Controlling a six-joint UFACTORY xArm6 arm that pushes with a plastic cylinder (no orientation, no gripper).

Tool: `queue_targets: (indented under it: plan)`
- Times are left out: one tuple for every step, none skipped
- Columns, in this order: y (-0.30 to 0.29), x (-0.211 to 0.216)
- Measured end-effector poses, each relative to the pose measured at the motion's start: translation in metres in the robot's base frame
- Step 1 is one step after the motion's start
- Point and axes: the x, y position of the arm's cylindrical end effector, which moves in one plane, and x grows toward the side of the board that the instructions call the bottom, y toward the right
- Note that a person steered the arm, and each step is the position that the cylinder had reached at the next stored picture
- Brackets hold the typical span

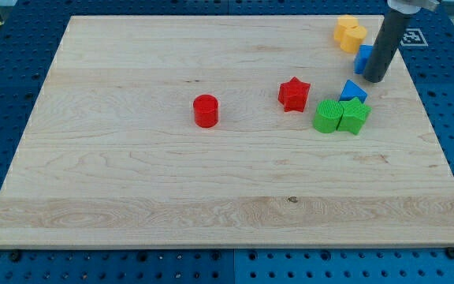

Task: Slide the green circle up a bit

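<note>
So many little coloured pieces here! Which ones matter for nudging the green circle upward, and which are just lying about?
In the job:
green circle
my tip, up and to the view's right of it, not touching

Lying about:
green star, against the circle
blue triangle
blue block, partly hidden
red star
red cylinder
yellow heart

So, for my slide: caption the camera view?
My tip waits above-right of the round green block on the wooden board.

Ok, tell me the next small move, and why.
Probably bring my tip down and toward the view's left, to just below the green circle. It now sits beside the blue block, on the circle's far side; pushing up needs contact from the view's bottom.
</note>
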Motion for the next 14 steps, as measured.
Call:
queue_targets:
  plan:
    - [0.000,-0.009]
    - [0.000,-0.022]
    - [0.000,-0.029]
    - [0.002,-0.018]
    - [0.002,0.025]
    - [0.002,0.071]
    - [0.004,0.114]
    - [-0.022,0.157]
    - [-0.069,0.164]
    - [-0.090,0.156]
    - [-0.092,0.133]
    - [-0.092,0.105]
    - [-0.093,0.087]
    - [-0.093,0.066]
